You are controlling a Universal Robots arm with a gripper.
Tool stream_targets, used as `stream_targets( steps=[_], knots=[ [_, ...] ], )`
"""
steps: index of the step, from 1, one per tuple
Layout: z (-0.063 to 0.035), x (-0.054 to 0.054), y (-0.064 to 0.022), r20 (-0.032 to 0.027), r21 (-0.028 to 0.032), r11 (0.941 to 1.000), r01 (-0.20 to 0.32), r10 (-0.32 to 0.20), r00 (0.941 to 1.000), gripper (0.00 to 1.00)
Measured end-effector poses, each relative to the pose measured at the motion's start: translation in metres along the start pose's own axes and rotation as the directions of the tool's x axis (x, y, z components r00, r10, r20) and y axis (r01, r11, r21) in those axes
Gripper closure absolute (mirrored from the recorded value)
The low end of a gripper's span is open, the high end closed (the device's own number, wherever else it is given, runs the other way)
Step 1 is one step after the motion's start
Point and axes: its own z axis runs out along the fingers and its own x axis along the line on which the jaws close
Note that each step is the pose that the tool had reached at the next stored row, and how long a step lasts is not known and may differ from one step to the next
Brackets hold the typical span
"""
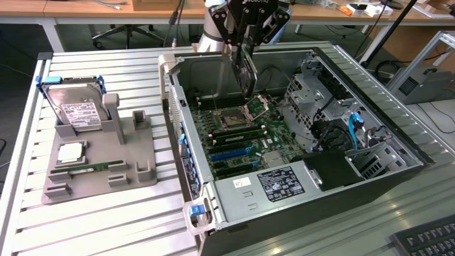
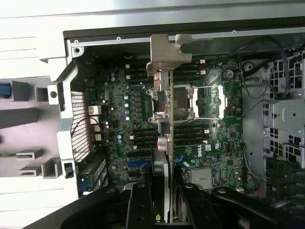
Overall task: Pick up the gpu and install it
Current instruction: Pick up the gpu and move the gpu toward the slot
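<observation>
The open grey metal computer case [image 1: 172, 90] holds a green motherboard [image 1: 238, 141] with a square processor socket [image 2: 185, 102], and a black box [image 1: 331, 170] at its near end. Beside the case, a grey moulded tray [image 1: 135, 176] carries a silver hard drive with blue handles [image 1: 78, 112], a square chip [image 1: 70, 153] and a narrow green memory stick [image 1: 92, 169].

The black gripper [image 1: 245, 50] is clamped on the gpu [image 1: 246, 74]. This dark flat card hangs on edge above the case, over the socket. Its silver end bracket [image 2: 169, 52] stands upright, and its edge runs crosswise to the memory slots.
</observation>
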Motion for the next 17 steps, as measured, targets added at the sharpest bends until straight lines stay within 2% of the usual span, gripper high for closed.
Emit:
stream_targets(
  steps=[17],
  knots=[
    [0.0110,-0.007,0.0006,0.0001,0.0016,1.0000,0.000,0.000,1.0000,0.73]
  ],
)
